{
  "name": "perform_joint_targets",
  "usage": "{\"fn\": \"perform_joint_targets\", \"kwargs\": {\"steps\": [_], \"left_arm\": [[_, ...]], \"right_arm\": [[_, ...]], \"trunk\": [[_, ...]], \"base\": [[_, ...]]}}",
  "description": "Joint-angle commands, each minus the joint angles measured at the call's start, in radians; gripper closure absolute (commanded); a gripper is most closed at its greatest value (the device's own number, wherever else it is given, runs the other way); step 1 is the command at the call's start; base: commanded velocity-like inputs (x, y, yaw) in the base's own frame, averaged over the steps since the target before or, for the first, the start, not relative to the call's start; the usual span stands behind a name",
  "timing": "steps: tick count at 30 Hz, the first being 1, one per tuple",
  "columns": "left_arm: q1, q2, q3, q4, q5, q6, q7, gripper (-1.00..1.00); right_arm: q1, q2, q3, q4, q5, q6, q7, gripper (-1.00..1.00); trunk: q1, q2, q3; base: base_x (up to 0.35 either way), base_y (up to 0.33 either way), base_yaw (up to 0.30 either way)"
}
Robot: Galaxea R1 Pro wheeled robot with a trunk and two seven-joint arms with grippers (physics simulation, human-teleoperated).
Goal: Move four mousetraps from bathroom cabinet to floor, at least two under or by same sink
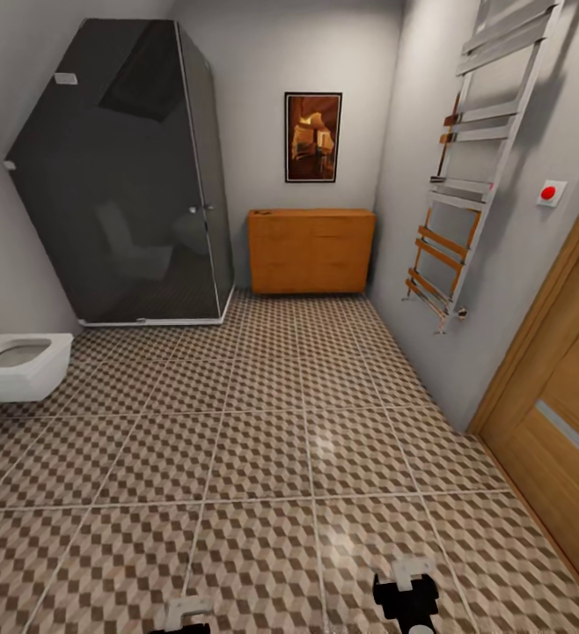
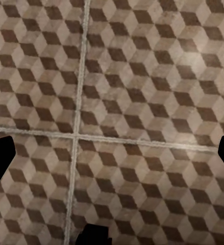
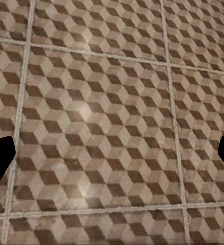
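The left pincer (image 2: 112, 153) hangs over the bathroom floor (image 2: 142, 76), its two dark fingertips showing at opposite edges of the left wrist view, spread wide with nothing between them. The right pincer (image 3: 112, 153) is the same in its own wrist view: tips far apart, empty, cube-patterned tile and pale grout lines beneath. In the head view both show low at the bottom edge, the left pincer (image 1: 186, 614) and the right pincer (image 1: 408, 592), carried low in front of the robot.

Beyond them the tiles run to the far wall, where the orange-brown cabinet (image 1: 311, 251) stands, well apart from the robot, below a framed picture (image 1: 312, 137). A dark glass shower cubicle (image 1: 122, 176) is to its left, a white toilet (image 1: 21, 363) at the left edge, a towel rail (image 1: 470, 167) and a wooden door (image 1: 562, 396) on the right wall.

The mousetraps are presumably in or on the cabinet; at this range I cannot tell where. Judging from the task, they should be light, stiff and flat, so they may slide on a smooth surface rather than lift. Pinching across the narrow wooden sides, or by one end edge, seems safest, keeping off any spring bar. The robot must first drive up to the cabinet
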Motion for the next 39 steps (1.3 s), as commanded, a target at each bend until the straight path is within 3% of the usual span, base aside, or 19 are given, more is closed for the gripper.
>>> {"fn": "perform_joint_targets", "kwargs": {"steps": [1, 12, 39], "left_arm": [[0.0, 0.0, -0.009, -0.001, 0.007, -0.002, 0.005, -1.0], [0.0, -0.001, -0.009, -0.001, 0.007, -0.001, 0.005, -1.0], [0.0, -0.002, -0.01, -0.001, 0.006, -0.001, 0.005, -1.0]], "right_arm": [[-0.001, 0.001, 0.009, 0.001, -0.009, -0.004, -0.003, -1.0], [-0.001, 0.003, 0.009, 0.001, -0.005, -0.004, -0.004, -1.0], [-0.001, 0.002, 0.009, 0.003, -0.006, -0.004, -0.004, -1.0]], "trunk": [[0.0, 0.0, -0.002], [0.0, 0.0, -0.005], [0.0, 0.0, -0.005]], "base": [[0.0, 0.0, -0.143], [0.115, 0.0, -0.048], [0.33, 0.0, -0.001]]}}
